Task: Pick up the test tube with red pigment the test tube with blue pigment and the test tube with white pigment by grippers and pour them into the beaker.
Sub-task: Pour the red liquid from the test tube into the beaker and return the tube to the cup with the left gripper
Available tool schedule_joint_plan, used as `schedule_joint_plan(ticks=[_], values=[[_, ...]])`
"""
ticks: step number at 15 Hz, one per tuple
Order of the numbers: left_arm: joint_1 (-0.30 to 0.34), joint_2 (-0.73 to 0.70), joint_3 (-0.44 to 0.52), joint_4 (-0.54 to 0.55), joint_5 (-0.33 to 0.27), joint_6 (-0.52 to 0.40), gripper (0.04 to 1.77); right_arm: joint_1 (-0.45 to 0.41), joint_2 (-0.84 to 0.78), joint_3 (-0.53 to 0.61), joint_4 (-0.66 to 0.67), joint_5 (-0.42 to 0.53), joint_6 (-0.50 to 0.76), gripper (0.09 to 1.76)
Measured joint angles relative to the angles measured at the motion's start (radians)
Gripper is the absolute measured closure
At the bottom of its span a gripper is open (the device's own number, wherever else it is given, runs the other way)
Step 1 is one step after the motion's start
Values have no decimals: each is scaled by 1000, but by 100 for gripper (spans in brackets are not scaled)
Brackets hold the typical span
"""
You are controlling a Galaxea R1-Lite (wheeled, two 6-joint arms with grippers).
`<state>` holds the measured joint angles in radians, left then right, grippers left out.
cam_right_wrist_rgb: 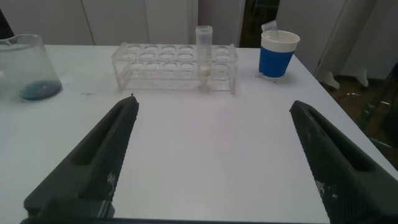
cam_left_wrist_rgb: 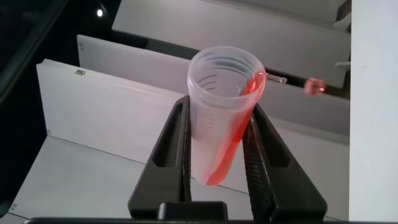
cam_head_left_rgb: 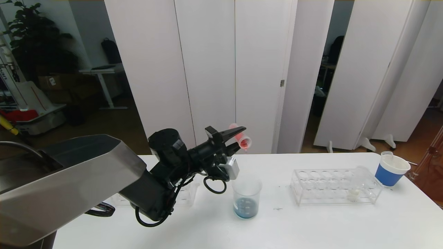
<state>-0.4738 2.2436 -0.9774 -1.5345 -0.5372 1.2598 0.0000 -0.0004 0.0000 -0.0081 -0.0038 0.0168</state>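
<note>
Makeshift lab bench set up inside an office. Lab evidence: white counter [cam_head_left_rgb: 311, 221] carrying a graduated beaker [cam_head_left_rgb: 246, 199] below the left end effector [cam_head_left_rgb: 238, 138], and a clear tube rack [cam_head_left_rgb: 334, 186] beyond it. Office evidence: white partition panels [cam_head_left_rgb: 207, 69] behind, a desk [cam_head_left_rgb: 100, 74] and potted plant [cam_head_left_rgb: 31, 38] farther back.

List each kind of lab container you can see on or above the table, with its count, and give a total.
Test tubes: 2 (red-pigment tube in the left tool; white-pigment tube in the right rack)
Beakers: 1
Tube racks: 2
Paper cups: 1
Total: 6
</note>
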Motion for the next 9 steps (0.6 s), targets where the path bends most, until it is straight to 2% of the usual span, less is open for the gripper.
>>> schedule_joint_plan(ticks=[9], values=[[9, 0, -10, -3, -1, 1, 124, 0, 0, 0, 0, 0, 0, 10]])
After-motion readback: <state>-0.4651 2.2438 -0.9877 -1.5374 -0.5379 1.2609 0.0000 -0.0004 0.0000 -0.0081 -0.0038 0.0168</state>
